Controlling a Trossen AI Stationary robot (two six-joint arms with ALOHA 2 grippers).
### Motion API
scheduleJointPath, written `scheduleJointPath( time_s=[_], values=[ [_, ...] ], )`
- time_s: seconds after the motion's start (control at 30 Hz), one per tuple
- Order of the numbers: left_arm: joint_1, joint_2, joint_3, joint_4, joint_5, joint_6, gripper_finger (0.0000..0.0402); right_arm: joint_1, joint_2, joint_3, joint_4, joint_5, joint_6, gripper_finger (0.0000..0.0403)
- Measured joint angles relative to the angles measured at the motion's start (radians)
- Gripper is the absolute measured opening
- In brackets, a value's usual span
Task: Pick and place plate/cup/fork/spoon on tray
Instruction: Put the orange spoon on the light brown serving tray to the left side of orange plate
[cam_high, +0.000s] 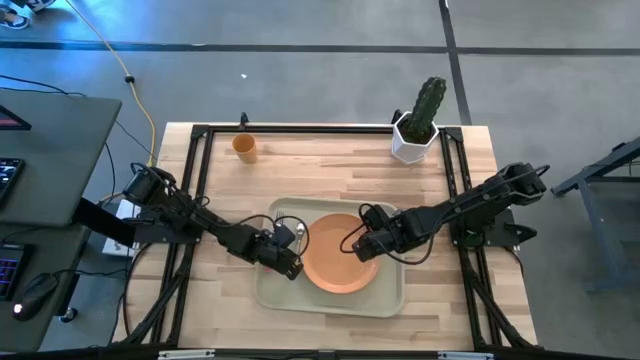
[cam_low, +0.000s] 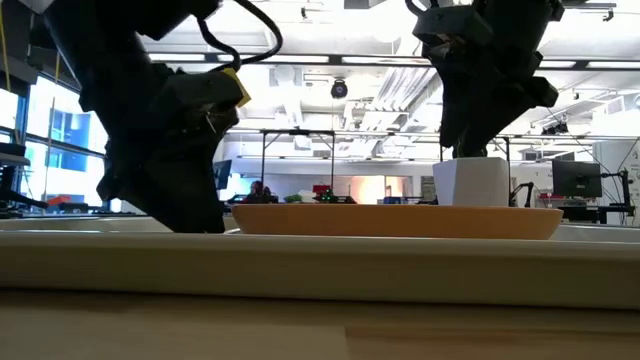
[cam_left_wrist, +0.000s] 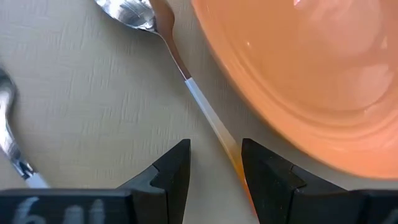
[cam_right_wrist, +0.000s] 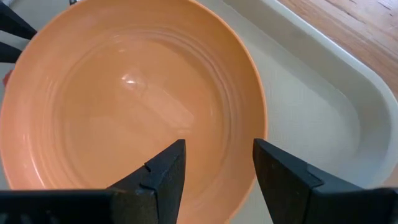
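Observation:
The beige tray (cam_high: 390, 300) lies at the table's near middle. The orange plate (cam_high: 340, 258) rests flat on it, toward its right side. The spoon (cam_left_wrist: 166, 46) lies on the tray floor left of the plate, with its silver bowl (cam_left_wrist: 129, 12) away from my left gripper. My left gripper (cam_high: 287, 263) is open low over the tray's left part, and the spoon's handle runs between its fingers (cam_left_wrist: 216, 155). A second silver utensil (cam_left_wrist: 9, 134) lies beside it, cut off by the picture's edge. My right gripper (cam_high: 362, 246) hovers open over the plate's right part (cam_right_wrist: 219, 162). The orange cup (cam_high: 245, 147) stands upright at the far left. My left gripper's open fingers stand on either side of the spoon's handle (cam_left_wrist: 217, 134), which lies flat on the tray. One finger (cam_left_wrist: 267, 177) covers the handle's free end. I cannot tell whether it touches the handle.
A white hexagonal pot with a cactus (cam_high: 418, 128) stands at the far right of the table. Black frame rails (cam_high: 200, 180) run along the table's left, right and far edges. Bare wood lies between the tray and the far edge.

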Motion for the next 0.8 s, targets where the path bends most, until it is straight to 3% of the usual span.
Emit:
scheduleJointPath(
  time_s=[0.4, 0.8],
  values=[
    [0.021, -0.012, -0.002, 0.03, 0.046, -0.007, 0.0133, 0.0, 0.0, 0.0, -0.004, -0.011, -0.008, 0.0178],
    [0.02, -0.005, -0.002, 0.004, 0.024, -0.016, 0.0126, 0.003, 0.0, 0.0, -0.005, -0.019, -0.018, 0.0178]
  ],
)
